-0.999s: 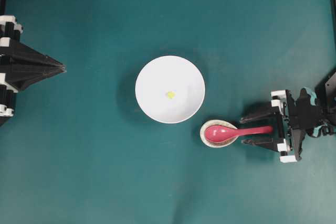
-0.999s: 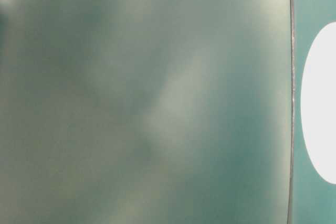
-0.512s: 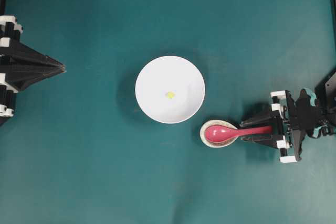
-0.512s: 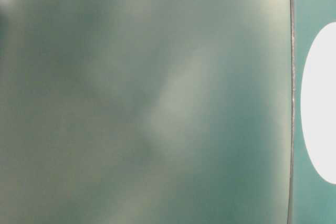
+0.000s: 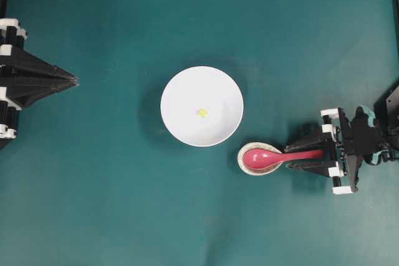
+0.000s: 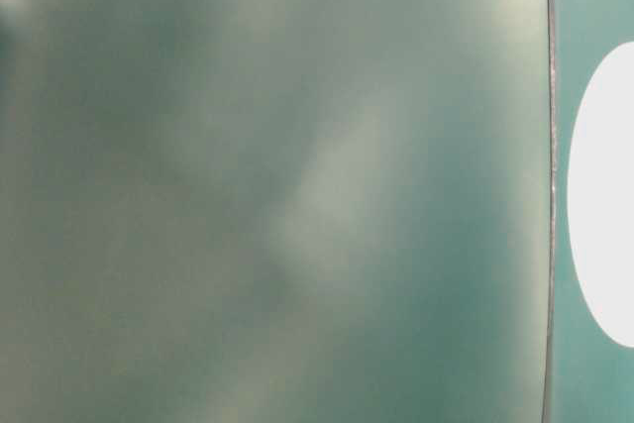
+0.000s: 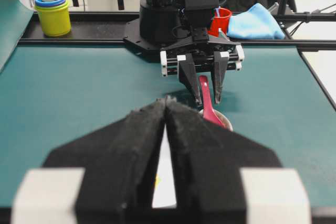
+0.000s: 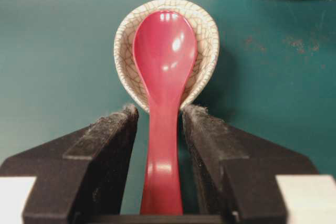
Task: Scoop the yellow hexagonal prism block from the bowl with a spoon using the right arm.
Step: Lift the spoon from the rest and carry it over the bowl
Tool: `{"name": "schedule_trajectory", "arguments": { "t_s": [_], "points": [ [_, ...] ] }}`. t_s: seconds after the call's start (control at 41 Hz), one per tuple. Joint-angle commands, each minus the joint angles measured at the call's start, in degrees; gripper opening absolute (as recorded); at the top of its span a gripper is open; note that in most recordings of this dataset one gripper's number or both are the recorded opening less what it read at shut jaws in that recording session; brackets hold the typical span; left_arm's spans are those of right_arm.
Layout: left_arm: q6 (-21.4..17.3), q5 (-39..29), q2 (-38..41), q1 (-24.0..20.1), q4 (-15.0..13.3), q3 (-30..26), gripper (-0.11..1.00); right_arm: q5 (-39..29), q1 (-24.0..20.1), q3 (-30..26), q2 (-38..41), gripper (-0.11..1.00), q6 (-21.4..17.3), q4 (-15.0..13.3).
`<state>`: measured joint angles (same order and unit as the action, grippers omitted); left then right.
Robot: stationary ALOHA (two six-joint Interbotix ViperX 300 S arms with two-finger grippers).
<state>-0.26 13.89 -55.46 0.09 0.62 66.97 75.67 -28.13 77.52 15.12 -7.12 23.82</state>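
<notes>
spoon (image 8: 164, 77) lies with its pink-red scoop in a small crackled off-white dish (image 8: 206, 30), just right of and nearer than the white bowl (image 5: 218, 129) on the green bench (image 5: 124, 204). its handle runs back between the fingers (image 8: 210, 140) of the right gripper (image 8: 160, 116), which stand narrowly apart on either side of it; slim gaps show, so a firm grip cannot be told. yellow hexagonal prism block (image 5: 202, 113) sits near the middle of the bowl. left gripper (image 7: 166, 103) hangs at the far left of the bench with its jaws pressed together, holding nothing.
</notes>
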Motion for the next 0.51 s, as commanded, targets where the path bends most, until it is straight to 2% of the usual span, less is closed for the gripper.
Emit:
{"name": "schedule_trajectory", "arguments": {
  "t_s": [0.0, 0.195, 0.487],
  "points": [
    [-0.1, 0.3, 0.5, -0.1, 0.2, -0.5, 0.09, 0.5, -0.3, -0.3, -0.7, 0.45, 0.1, 0.8],
    [-0.1, 0.3, 0.6, -0.1, 0.2, -0.5, 0.09, 0.4, 0.0, -0.6, -2.5, 0.24, 0.1, 1.0],
    [0.1, -1.8, 0.4, -0.1, 0.2, -0.6, 0.09, -5.0, 1.6, -0.2, -13.6, 0.24, 1.9, 1.0]
  ]
}}
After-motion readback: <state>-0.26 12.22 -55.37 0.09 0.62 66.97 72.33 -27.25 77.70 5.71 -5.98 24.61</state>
